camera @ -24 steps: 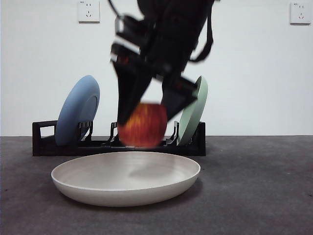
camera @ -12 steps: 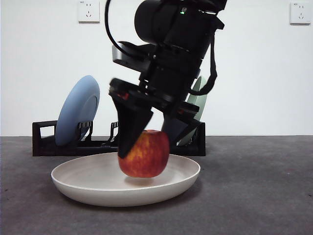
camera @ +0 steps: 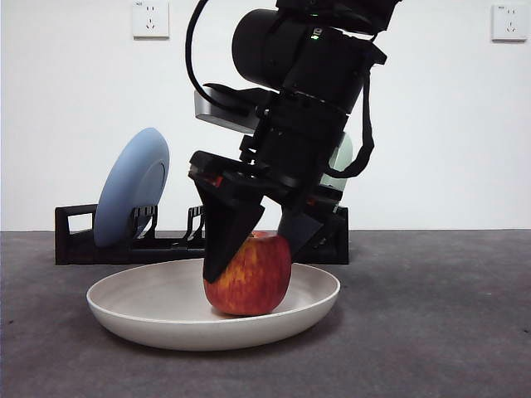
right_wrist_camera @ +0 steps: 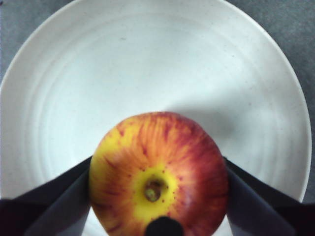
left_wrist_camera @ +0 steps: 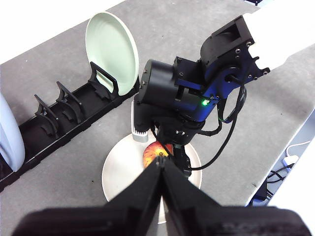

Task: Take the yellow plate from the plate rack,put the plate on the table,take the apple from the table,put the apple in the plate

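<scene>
The red and yellow apple [camera: 249, 286] sits in the middle of the cream yellow plate [camera: 149, 311], which lies flat on the dark grey table [camera: 431, 332]. My right gripper [camera: 253, 265] comes down from above and is shut on the apple, one jaw on each side. The right wrist view shows the apple [right_wrist_camera: 160, 201] stem up between the jaws over the plate [right_wrist_camera: 147, 73]. My left gripper [left_wrist_camera: 161, 163] is shut and empty, high above, looking down on the plate [left_wrist_camera: 120, 169] and the apple [left_wrist_camera: 153, 153]. The black plate rack [camera: 75, 240] stands behind the plate.
The rack [left_wrist_camera: 64, 118] holds a blue plate [camera: 133, 195] near its left end and a pale green plate [camera: 340, 153] at its right end, partly hidden by the arm. Two wall sockets are on the white wall behind.
My right gripper has come down with the apple from above the plate until the apple rests in the plate. The plate has not moved.
</scene>
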`<state>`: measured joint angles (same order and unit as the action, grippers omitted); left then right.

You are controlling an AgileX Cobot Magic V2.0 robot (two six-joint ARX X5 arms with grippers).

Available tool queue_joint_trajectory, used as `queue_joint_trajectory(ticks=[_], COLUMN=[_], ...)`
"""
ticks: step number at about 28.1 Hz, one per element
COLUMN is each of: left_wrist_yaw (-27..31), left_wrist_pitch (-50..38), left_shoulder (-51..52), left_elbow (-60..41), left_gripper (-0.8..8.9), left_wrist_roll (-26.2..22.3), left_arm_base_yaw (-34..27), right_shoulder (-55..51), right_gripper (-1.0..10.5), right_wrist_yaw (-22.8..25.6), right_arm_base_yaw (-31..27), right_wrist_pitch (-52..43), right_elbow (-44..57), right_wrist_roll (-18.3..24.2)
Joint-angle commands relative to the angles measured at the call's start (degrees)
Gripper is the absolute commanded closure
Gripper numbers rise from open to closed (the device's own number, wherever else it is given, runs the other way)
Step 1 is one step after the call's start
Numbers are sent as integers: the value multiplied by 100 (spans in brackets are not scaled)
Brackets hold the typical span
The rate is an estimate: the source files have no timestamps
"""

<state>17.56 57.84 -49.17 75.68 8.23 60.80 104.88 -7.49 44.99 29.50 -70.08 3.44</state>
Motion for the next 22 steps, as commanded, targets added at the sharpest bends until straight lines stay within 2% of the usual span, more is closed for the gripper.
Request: queue_joint_trajectory(ticks=[1,3,5,13,22], left_wrist_yaw=[2,2,2,4,4], left_wrist_pitch=[0,-2,-2,-2,-2], left_shoulder=[13,13,4,4,4], left_elbow=[-9,-9,-9,-9,-9], left_gripper=[822,822,822,822,822], left_wrist_roll=[57,57,57,57,57], left_arm_base_yaw=[-11,-11,-11,-11,-11], right_shoulder=[61,61,61,22,-623], right_gripper=[744,481,314,302,311], right_wrist_yaw=[0,2,2,0,2], right_arm_base_yaw=[11,11,11,7,4], right_wrist_pitch=[4,4,11,376,1725], right_elbow=[92,87,74,-334,-1296], right_wrist_roll=[-48,-50,-103,-195,-201])
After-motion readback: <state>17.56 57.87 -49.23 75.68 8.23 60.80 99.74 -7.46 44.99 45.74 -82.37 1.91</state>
